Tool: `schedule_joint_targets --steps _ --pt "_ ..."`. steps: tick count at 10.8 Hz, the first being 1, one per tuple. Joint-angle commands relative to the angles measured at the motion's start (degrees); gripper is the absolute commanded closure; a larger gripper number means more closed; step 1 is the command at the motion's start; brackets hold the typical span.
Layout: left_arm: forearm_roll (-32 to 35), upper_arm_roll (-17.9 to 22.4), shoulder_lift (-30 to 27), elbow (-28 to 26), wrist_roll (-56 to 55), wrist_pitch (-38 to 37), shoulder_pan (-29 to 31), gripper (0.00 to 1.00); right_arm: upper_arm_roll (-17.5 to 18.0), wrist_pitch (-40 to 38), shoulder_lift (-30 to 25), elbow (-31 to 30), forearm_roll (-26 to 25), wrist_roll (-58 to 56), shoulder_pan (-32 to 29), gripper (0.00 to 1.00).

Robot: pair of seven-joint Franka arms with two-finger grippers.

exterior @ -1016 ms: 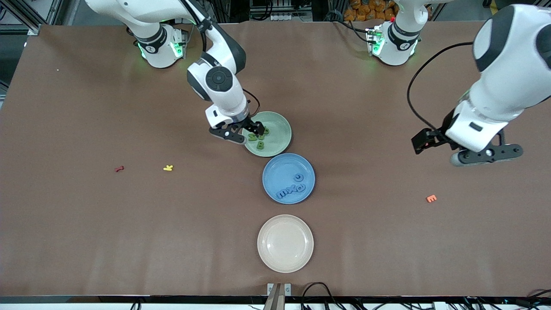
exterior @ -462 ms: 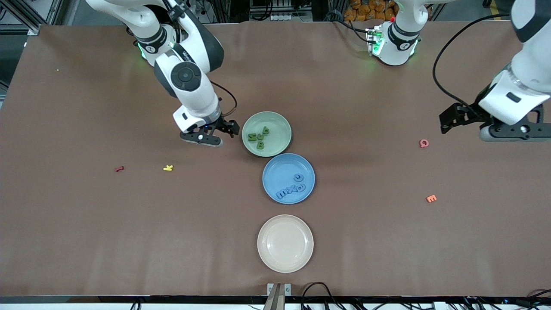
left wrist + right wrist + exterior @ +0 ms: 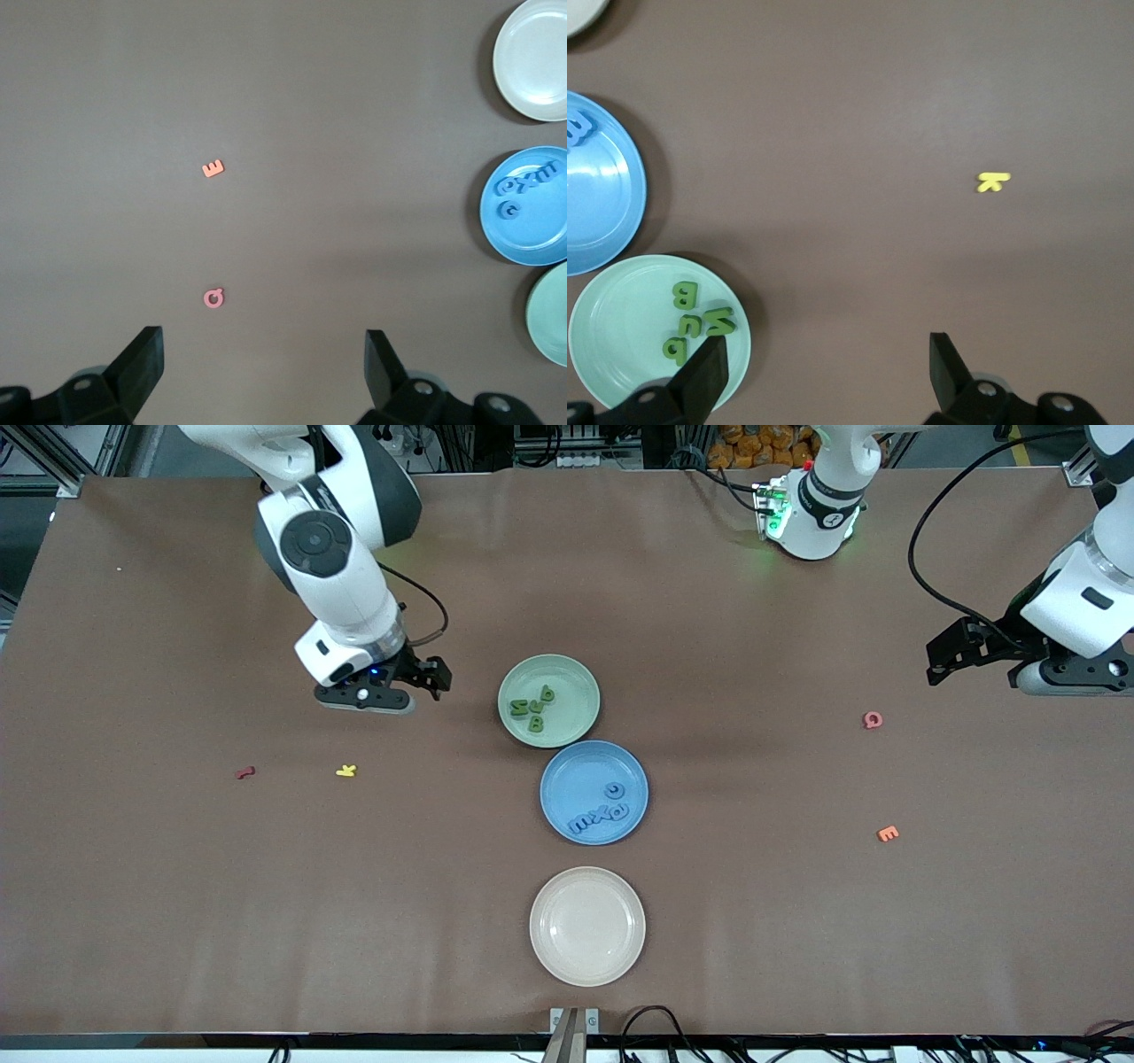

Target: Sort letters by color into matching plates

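Several dark green letters [image 3: 534, 709] lie in the pale green plate [image 3: 571, 682], also seen in the right wrist view as letters [image 3: 696, 322] in the plate [image 3: 620, 310]. Several blue letters [image 3: 601, 810] lie in the blue plate [image 3: 576, 775], which sits nearer the front camera; the left wrist view shows those letters [image 3: 527, 181] and the plate [image 3: 532, 239] too. My right gripper [image 3: 427, 679] [image 3: 826, 350] hangs open and empty over bare table beside the green plate. My left gripper [image 3: 946, 659] [image 3: 263, 345] is open and empty over the left arm's end of the table.
A cream plate [image 3: 586, 965] sits nearest the front camera. A pink letter [image 3: 873, 720] and an orange letter [image 3: 888, 833] lie toward the left arm's end. A yellow letter [image 3: 346, 771] and a red letter [image 3: 245, 773] lie toward the right arm's end.
My right gripper has drawn back from over the green plate toward the right arm's end. My left gripper has moved farther toward its end, uncovering the pink letter.
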Motion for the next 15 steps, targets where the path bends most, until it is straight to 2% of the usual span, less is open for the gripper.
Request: schedule_joint_targets --steps 1,5,7,9,10,12,15 --pt "-2.48 1.40 -0.38 0.46 1.17 -1.18 0.10 0.00 0.06 -11.81 -2.47 6.38 -0.14 -11.79 -4.45 0.00" --pt "-1.86 1.40 1.90 4.24 1.26 -3.38 0.10 0.00 -3.36 -13.69 -7.12 7.53 -0.13 -20.16 -5.26 0.00" --pt "-1.78 1.83 2.08 5.73 1.26 -3.47 0.10 0.00 -6.87 -17.53 -7.57 11.56 -0.13 -28.42 -5.35 0.00" --pt "-1.78 2.27 2.17 5.74 1.26 -3.47 0.10 0.00 -12.13 -19.76 -7.66 14.38 0.04 -29.15 -5.53 0.00" --pt "-1.69 2.27 2.08 5.74 2.65 -3.47 0.10 0.00 -13.38 -20.54 -8.27 15.44 2.13 -29.94 -5.53 0.00" --pt "-1.60 3.06 2.17 5.83 6.08 -3.38 -0.07 0.00 -13.57 -24.83 -8.36 19.65 8.80 -33.71 -9.20 0.00" --pt "-0.72 2.98 2.17 5.74 6.18 -3.38 -0.07 0.00 -14.27 -23.72 -7.93 18.70 5.95 -36.54 -10.27 0.00"
